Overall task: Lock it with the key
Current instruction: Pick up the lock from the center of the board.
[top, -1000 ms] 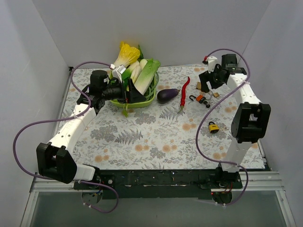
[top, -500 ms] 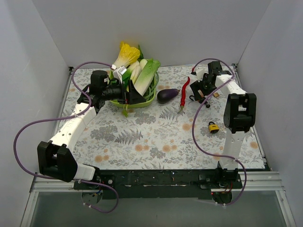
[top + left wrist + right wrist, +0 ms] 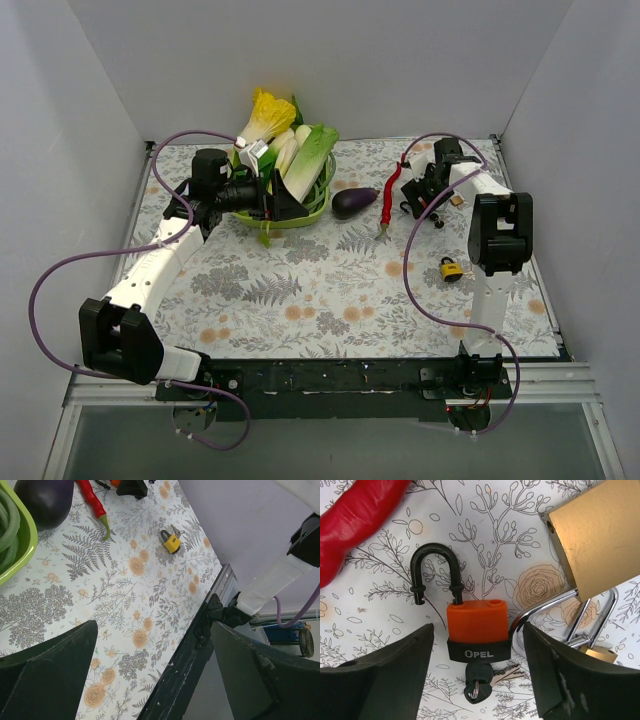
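Right wrist view: the right end effector (image 3: 477,647), fingers apart, hovers astride the orange OPEL padlock (image 3: 477,622), lying at 2 o'clock on the bench (image 3: 520,540), its shackle (image 3: 435,562) sprung and the key (image 3: 476,686) inserted. This looks like the approach step; next, press the shackle home and turn the key. The left end effector (image 3: 152,630) gapes, empty.

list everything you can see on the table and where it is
orange padlock: 1, orange and black, shackle open, key in it, far right
brass padlocks: 2, gold, beside the orange one
yellow padlock: 1, yellow, right side, alone
chilli: 1, red, far middle
aubergine: 1, purple, beside basket
basket: 1, green, far left, holding leafy vegetables
left hand: open, by basket
right hand: open, astride orange padlock
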Robot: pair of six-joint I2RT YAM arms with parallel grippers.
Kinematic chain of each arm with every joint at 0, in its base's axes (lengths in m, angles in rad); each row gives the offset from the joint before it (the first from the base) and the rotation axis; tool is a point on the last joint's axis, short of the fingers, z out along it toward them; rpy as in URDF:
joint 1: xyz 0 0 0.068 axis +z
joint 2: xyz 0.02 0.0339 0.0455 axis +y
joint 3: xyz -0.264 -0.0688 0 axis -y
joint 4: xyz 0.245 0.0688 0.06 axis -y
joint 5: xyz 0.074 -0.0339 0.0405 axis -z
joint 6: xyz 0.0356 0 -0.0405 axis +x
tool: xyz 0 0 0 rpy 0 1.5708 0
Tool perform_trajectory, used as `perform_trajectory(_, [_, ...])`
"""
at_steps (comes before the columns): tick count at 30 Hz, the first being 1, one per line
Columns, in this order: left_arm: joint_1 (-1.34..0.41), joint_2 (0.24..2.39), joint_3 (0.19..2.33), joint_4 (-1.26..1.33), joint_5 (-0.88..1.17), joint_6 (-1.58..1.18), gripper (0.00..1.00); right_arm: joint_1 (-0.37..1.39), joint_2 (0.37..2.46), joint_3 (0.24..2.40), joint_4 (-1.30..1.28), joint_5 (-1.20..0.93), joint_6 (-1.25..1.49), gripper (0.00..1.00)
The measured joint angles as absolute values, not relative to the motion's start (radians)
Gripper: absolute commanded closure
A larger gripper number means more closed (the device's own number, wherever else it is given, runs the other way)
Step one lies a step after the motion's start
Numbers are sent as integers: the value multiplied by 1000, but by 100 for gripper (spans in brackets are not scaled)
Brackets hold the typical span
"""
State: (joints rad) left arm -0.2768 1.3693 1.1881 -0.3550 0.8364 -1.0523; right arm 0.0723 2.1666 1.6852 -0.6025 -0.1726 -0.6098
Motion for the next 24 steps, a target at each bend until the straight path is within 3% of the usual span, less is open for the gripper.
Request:
perform_trajectory(4, [-276, 1369, 1187, -354, 836, -1052, 2, 72, 2167, 1670, -591, -165, -613, 32])
perform_trajectory(7, [-276, 1369, 1187, -353, 837, -1052, 2, 72, 2167, 1662, -579, -167, -614, 44])
perform_trajectory(15, [-276, 1369, 1187, -351, 841, -1052, 2, 72, 2147, 1626, -539, -170, -614, 99])
perform_trajectory(24, [-276, 1369, 1187, -351, 846, -1052, 2, 73, 2071, 1587, -573, -167, -670, 99])
